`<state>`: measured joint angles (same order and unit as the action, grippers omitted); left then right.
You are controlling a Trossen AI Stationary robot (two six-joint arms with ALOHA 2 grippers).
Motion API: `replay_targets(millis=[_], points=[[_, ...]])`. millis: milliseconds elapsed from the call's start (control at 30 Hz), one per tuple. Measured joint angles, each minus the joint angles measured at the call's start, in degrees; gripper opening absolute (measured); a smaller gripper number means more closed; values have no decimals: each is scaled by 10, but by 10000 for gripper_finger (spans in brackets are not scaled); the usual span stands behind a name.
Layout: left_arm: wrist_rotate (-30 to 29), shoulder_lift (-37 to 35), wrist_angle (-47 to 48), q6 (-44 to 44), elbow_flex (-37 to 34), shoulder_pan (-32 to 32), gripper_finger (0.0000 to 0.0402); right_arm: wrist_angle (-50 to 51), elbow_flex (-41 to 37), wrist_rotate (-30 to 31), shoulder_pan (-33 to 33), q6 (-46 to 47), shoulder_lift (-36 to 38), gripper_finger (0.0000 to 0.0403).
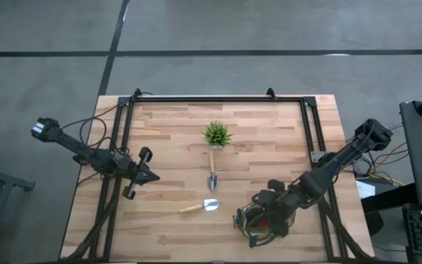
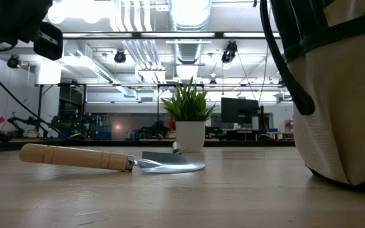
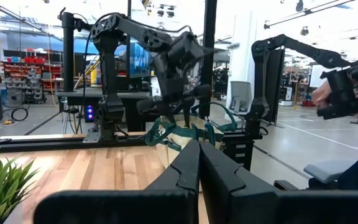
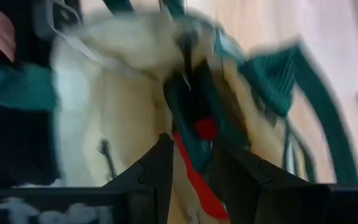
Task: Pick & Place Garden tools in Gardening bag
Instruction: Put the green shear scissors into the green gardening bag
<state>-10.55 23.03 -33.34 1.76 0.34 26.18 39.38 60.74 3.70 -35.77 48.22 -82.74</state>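
Observation:
The olive-tan gardening bag stands at the table's near right, and its wall fills the right of the low view. My right gripper is over the bag's mouth, part open and empty, above pruning shears with dark green and red parts. Two wood-handled trowels lie flat on the table: one just on the near side of the potted plant, and one nearer the front, which also shows in the low view. My left gripper is shut and empty, over the table's left part. My right gripper holds nothing between its two fingers. It comes from above, with the fingers pointing down into the bag's mouth. The shears lie inside the bag.
A spiky green potted plant stands at the table's middle far side. A black frame runs along the table's edges. A person's hand shows beyond the table's right side.

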Motion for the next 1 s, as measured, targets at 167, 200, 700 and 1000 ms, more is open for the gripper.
replay_targets(millis=[167, 200, 700, 1000], points=[[0, 0, 0, 0, 0, 0, 12, 3, -25, -8, 1, 13, 0, 118], [0, 0, 0, 0, 0, 0, 12, 6, -29, -11, 0, 12, -3, 122], [0, 0, 0, 0, 0, 0, 12, 122, 46, -38, 6, -92, -130, 155], [0, 0, 0, 0, 0, 0, 12, 149, 82, -38, 16, -98, -153, 33]])
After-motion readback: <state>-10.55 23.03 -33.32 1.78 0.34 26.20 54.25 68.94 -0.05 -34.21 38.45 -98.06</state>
